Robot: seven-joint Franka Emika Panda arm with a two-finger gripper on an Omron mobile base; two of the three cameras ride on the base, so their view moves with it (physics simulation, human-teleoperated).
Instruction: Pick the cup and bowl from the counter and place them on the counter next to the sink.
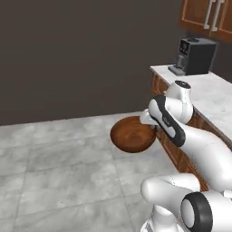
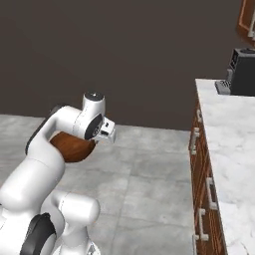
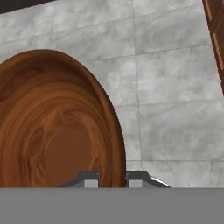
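Bowl [image 1: 132, 134]: dark brown wood, carried in the air above the grey tiled floor [image 1: 59, 176], clear of the surface [image 1: 213, 97].
Fingers [image 3: 91, 180]: closed narrow on the bowl's rim.
Coffee machine [image 1: 195, 55]: black, on the surface's far end.

Round dark brown wooden bowl [image 1: 132, 134] with a glossy grained inside [image 3: 52, 135], seen raised above the grey tiled floor, clear of the white grey-veined marble counter [image 1: 213, 93] over brown cabinets; its rim is pinched at one edge, its opening tilted.
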